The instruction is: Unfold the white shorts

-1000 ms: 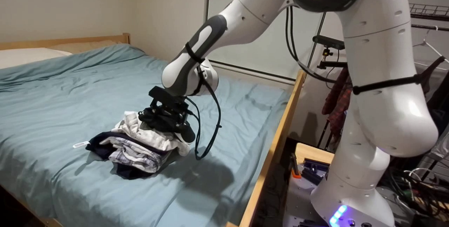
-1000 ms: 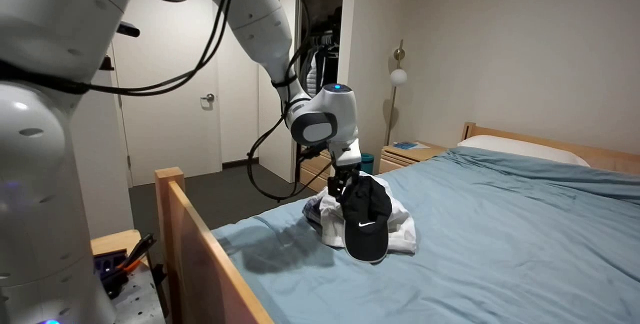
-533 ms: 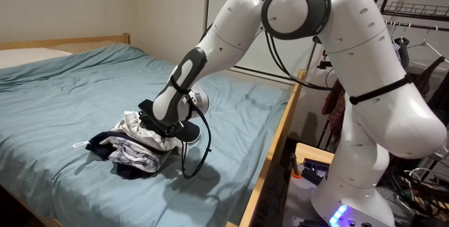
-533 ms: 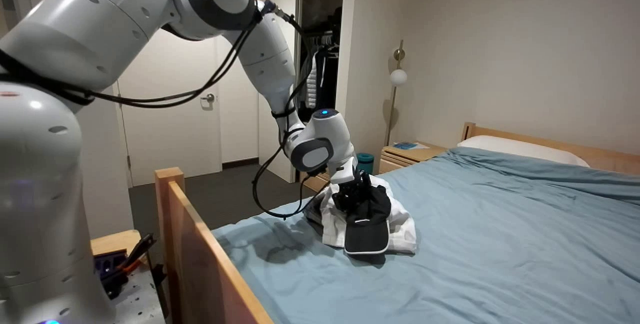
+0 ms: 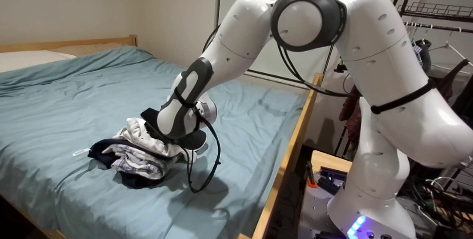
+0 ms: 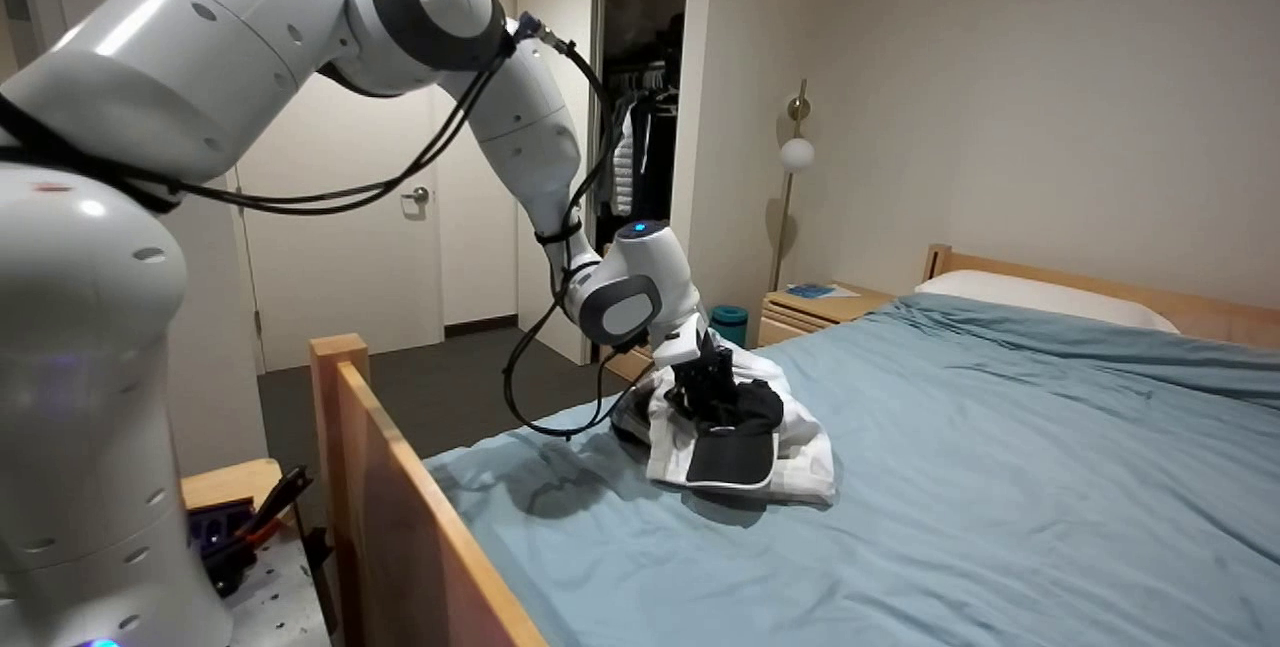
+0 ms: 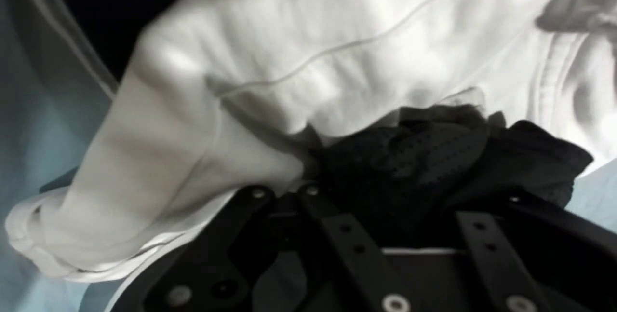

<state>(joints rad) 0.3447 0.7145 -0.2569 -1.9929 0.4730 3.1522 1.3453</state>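
The white shorts (image 5: 136, 132) lie crumpled on top of a clothes pile on the bed; their cloth (image 6: 803, 467) also shows on the far side. In the wrist view the white shorts (image 7: 385, 47) fill the upper part, with seams and folds. A black cap with a white-edged brim (image 6: 735, 457) rests on them. My gripper (image 6: 712, 397) is pressed down at the cap's crown. In the wrist view my gripper (image 7: 409, 196) has its fingers apart, with dark cap fabric (image 7: 434, 153) between them. Black on black hides whether they squeeze it.
Under the shorts lie a plaid garment (image 5: 138, 163) and a navy garment (image 5: 138, 180), with a white tag (image 5: 81, 152) sticking out. A wooden bed rail (image 5: 288, 161) stands between the pile and the robot base. A cable loop (image 5: 218, 157) hangs from the arm.
The arm has come down and my gripper has sunk onto the cap, squashing its crown. The jaws have drawn closer. The brim has tipped up, and the pile has shifted slightly away from the robot base.
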